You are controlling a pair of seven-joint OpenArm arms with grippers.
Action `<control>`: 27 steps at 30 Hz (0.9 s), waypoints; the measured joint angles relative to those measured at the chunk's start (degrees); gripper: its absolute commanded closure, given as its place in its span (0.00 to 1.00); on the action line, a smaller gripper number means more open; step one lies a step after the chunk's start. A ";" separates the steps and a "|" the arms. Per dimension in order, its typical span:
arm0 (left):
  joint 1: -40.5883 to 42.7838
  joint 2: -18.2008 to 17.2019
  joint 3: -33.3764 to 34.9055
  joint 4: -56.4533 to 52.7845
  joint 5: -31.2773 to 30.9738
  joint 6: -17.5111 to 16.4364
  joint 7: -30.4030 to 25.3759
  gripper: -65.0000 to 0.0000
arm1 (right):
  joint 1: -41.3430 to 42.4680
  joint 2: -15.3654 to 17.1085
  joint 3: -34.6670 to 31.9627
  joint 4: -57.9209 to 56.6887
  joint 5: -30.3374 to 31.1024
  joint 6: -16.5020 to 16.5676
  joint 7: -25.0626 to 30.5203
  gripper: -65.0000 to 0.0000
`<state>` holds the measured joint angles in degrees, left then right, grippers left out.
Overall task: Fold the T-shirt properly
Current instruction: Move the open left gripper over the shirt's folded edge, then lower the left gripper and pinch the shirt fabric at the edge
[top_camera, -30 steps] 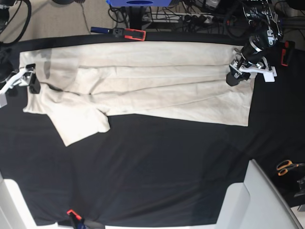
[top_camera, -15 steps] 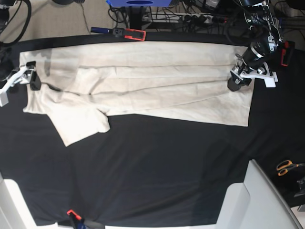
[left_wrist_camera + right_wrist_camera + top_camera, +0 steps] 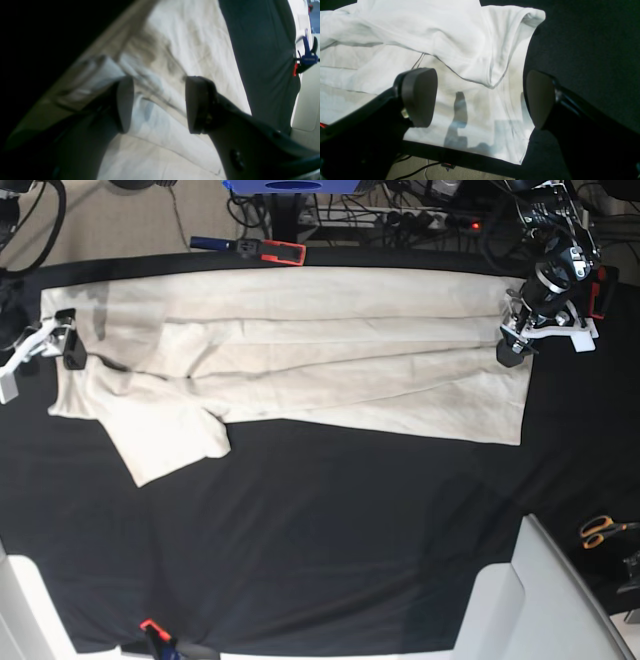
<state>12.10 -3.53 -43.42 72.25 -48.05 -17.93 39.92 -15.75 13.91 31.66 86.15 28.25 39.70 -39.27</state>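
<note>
The T-shirt (image 3: 300,355) is soft, pale cream cloth. It lies long and flat across the far half of the black tablecloth (image 3: 330,530). It is folded over on itself, with long creases running from side to side. One short sleeve (image 3: 165,440) sticks out toward the near side, on the left of the base view. The cloth has small wrinkles and a few grey shadows.

The left gripper (image 3: 156,105) sits at the shirt's edge on the right of the base view. Its two dark, rounded pads (image 3: 195,105) are apart, with cream cloth seen between them. They hold nothing.

The right gripper (image 3: 480,100) is at the other end of the shirt. Its pads (image 3: 420,96) are wide apart and hold nothing. Under it, a folded layer of cloth with a stitched hem (image 3: 475,81) lies over a flat layer.

Around the cloth are other things. A red and black clamp (image 3: 272,250) grips the far edge of the tablecloth. Another red clamp (image 3: 152,630) sits at the near edge. Orange scissors (image 3: 603,530) lie on the right, near a white box (image 3: 540,600). Cables (image 3: 420,210) lie in a heap behind the table.
</note>
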 measured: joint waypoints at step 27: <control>-2.84 0.61 0.35 -7.63 -1.86 -1.40 -6.47 0.51 | -0.17 0.00 0.00 3.10 0.00 0.00 -0.42 0.19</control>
<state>9.26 -2.92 -43.07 64.62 -49.91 -19.33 33.45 -15.92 13.91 31.66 89.25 28.25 39.70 -39.68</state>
